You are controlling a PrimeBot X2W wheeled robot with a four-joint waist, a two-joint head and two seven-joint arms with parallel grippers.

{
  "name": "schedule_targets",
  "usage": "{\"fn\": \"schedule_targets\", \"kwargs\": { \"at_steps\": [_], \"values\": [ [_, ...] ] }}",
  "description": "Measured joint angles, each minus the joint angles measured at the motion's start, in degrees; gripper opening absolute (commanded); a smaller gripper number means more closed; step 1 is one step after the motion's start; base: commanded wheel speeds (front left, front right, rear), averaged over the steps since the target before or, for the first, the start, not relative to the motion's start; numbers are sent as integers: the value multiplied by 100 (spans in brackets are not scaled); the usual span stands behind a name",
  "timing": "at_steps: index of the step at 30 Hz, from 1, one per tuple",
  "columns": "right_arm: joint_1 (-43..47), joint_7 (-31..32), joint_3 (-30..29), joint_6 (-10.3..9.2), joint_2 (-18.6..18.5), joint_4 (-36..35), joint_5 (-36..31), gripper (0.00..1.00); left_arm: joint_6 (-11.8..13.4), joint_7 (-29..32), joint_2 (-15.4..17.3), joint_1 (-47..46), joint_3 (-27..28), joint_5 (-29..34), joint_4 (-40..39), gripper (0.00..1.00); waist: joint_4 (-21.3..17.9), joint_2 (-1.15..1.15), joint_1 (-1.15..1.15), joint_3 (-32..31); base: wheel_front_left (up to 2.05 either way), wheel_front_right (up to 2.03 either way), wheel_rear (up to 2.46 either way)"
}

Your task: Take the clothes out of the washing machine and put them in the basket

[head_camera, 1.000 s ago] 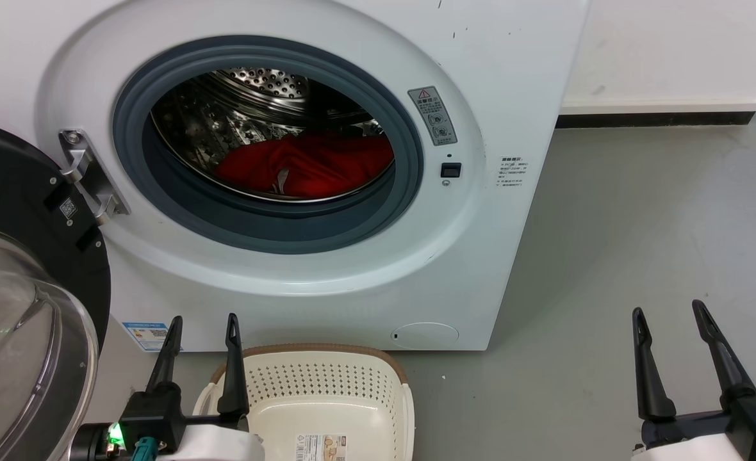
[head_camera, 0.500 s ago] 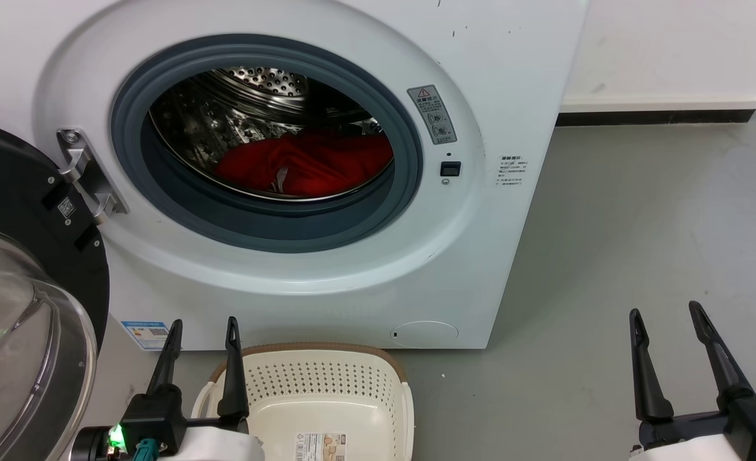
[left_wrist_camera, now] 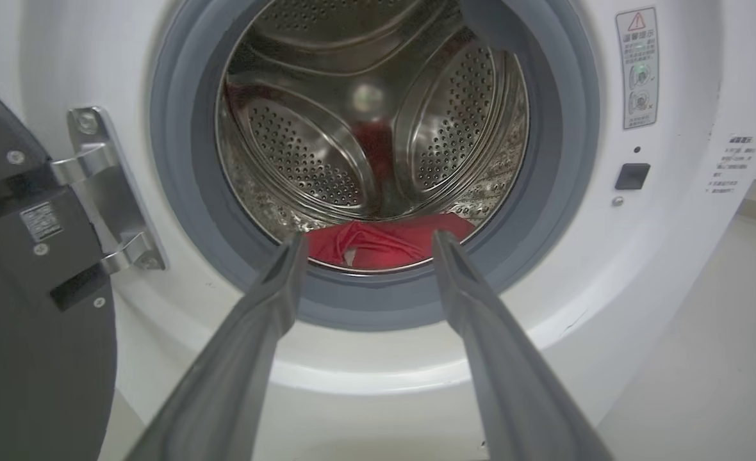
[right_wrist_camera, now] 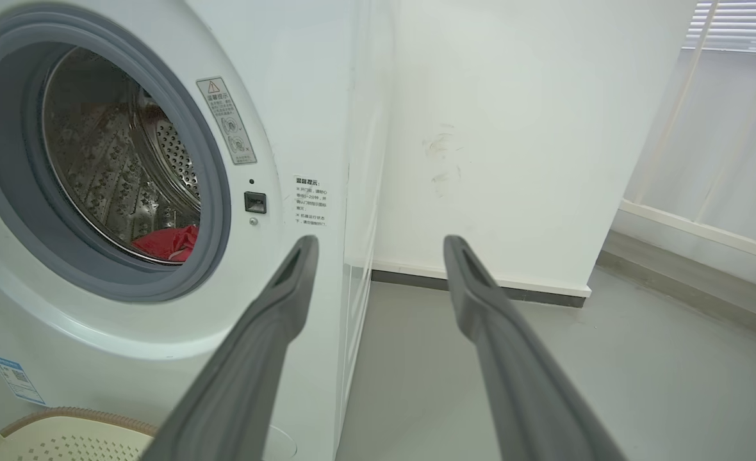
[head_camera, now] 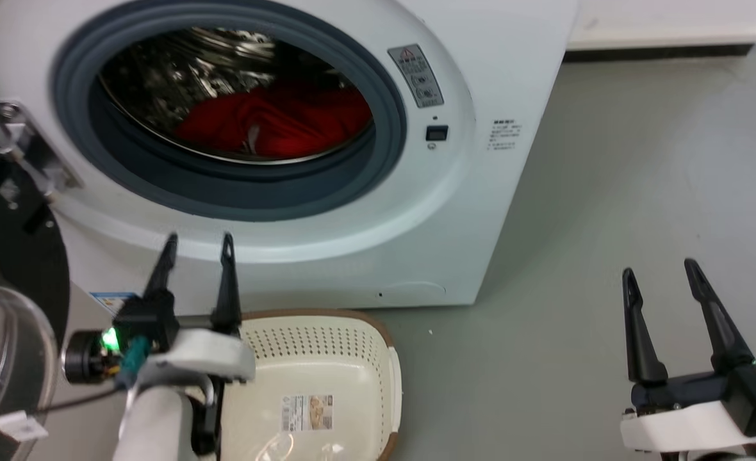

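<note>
Red clothes (head_camera: 288, 118) sit behind grey porthole rim (head_camera: 224, 195).

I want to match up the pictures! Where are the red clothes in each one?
Head view: the clothes lie upper left of middle, low inside the washing machine.
Left wrist view: the clothes sit near the middle, at the bottom of the round opening.
Right wrist view: the clothes peek out at the left, low in the opening.
Shared landmark: the warning sticker, just right of the opening.
</note>
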Motion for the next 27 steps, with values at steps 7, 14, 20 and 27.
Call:
{"fn": "schedule_targets", "kwargs": {
  "at_steps": [7,14,20,27],
  "values": [
    [-510,0,101,0,-4,-16,63,100,-88,-1,374,-1580,281,68,1091,100,-301,0,0,705,0,0,0],
    [-864,0,198,0,-5,-24,214,100,-164,0,812,-3064,421,57,2236,100,-694,0,1,1327,0,0,0],
    [-1112,0,189,0,-8,-167,397,100,-307,103,1328,-4354,324,155,3243,100,-1021,0,1,1870,0,0,0],
    [-1373,0,259,0,-7,-350,644,100,-564,1308,2011,-6253,-69,307,4073,100,-1324,0,1,2644,0,0,0]
  ]
}}
